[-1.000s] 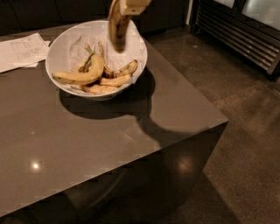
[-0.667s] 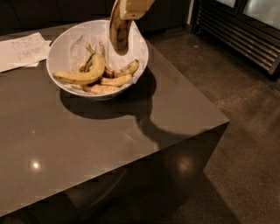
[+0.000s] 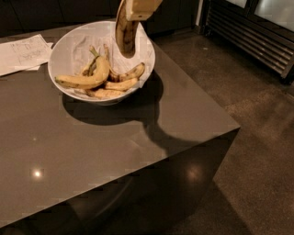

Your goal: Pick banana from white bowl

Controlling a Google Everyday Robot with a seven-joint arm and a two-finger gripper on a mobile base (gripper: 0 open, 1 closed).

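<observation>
Not much changed tbh: gripper [image 3: 138, 6] top centre, jaws stayed clamped on banana [image 3: 125, 36], dangling above white bowl [image 3: 64, 54]. Pick looked basically done.

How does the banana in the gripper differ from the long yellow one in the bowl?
The held banana hangs upright from the gripper at the top edge, over the white bowl; the long yellow banana lies inside it. The held banana is brown-streaked, the other cleaner. Both are long.
</observation>
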